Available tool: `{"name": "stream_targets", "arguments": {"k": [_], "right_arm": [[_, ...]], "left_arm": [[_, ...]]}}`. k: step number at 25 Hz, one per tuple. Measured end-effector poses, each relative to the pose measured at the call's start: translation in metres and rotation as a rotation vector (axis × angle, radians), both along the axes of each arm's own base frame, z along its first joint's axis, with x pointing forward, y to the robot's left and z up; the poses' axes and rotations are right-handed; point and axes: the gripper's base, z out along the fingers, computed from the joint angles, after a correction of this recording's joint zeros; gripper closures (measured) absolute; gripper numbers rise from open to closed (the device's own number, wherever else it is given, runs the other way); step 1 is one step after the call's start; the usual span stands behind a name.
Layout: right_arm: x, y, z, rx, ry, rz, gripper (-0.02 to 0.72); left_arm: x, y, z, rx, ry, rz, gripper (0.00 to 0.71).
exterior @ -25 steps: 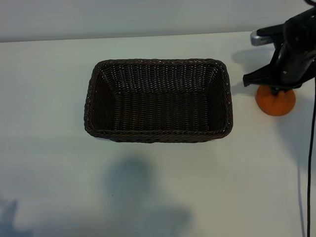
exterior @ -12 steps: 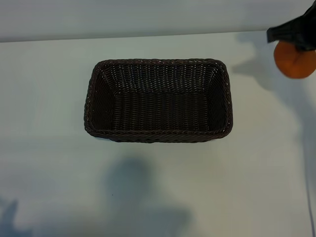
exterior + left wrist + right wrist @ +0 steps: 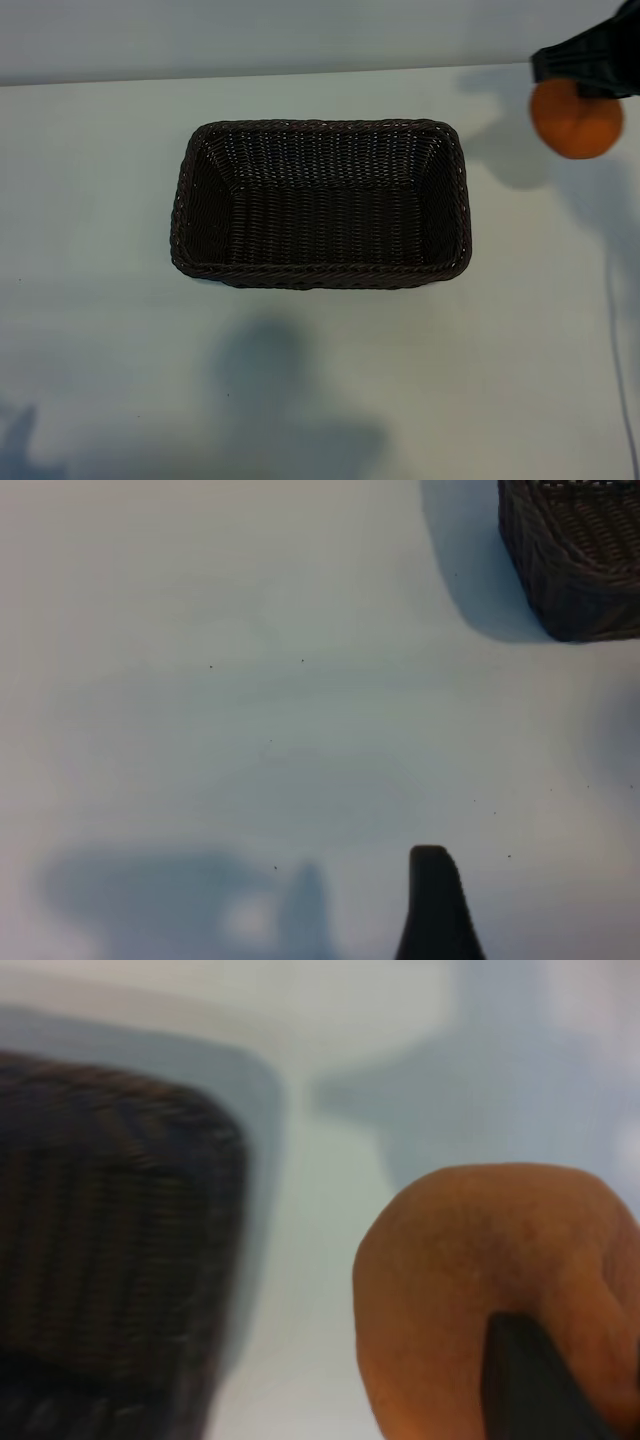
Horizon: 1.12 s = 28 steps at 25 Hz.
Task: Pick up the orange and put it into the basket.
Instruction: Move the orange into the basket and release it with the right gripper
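The orange (image 3: 576, 118) is hanging at the frame's upper right, gripped by the right end effector (image 3: 590, 80). The wicker basket (image 3: 320, 275) is sitting mid-table (image 3: 100, 200). The left end effector (image 3: 432, 905) is staying open.

Exterior view is taken steeply from above, basket (image 3: 320, 205) centred on table (image 3: 100, 300). Left wrist view is aimed low across the table, basket corner shared. Right wrist view is close, basket shared.
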Motion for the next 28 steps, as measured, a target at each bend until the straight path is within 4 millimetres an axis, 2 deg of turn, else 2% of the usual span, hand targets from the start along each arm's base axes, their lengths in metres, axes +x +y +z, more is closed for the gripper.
{"name": "stream_targets", "arguments": {"k": [5,9,15,20,28], "right_arm": [[-0.007,0.048,0.008,0.015,-0.028,0.159,0.596],[-0.005,0.086,0.011,0.023,-0.043,0.264,0.596],[0.013,0.121,0.004,0.015,-0.012,0.332,0.598],[0.031,0.131,-0.018,0.000,0.037,0.332,0.598],[0.055,0.146,-0.090,-0.040,0.203,0.347,0.598]], "left_arm": [[0.000,0.000,0.000,0.000,0.000,0.000,0.224],[0.000,0.000,0.000,0.000,0.000,0.000,0.224],[0.000,0.000,0.000,0.002,0.000,-0.001,0.224],[0.000,0.000,0.000,0.002,0.000,-0.001,0.224],[0.000,0.000,0.000,0.002,0.000,-0.001,0.224]]}}
